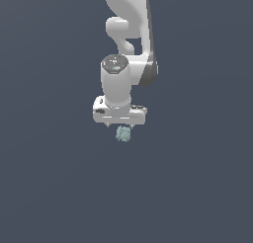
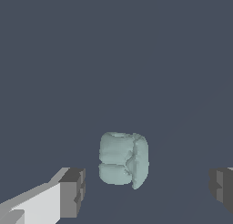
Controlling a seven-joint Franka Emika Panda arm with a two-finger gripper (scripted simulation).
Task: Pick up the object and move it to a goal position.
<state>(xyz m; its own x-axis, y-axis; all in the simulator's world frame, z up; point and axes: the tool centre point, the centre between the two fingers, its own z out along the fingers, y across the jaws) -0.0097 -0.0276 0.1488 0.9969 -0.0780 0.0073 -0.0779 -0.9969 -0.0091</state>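
The claw (image 2: 148,191) gapes wide, fingers (image 2: 73,191) clear of the object (image 2: 123,160) standing upright below them.

surface: plain dark slate-blue floor (image 1: 49,187) | on it: pale teal lumpy object (image 1: 123,134)

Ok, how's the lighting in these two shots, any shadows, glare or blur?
Exterior view: flat, even light, no cast shadows on the grey ground, mild sheen on the white arm. Wrist view: sharp, no blur; soft shading in the object's folds, the hand open above it.
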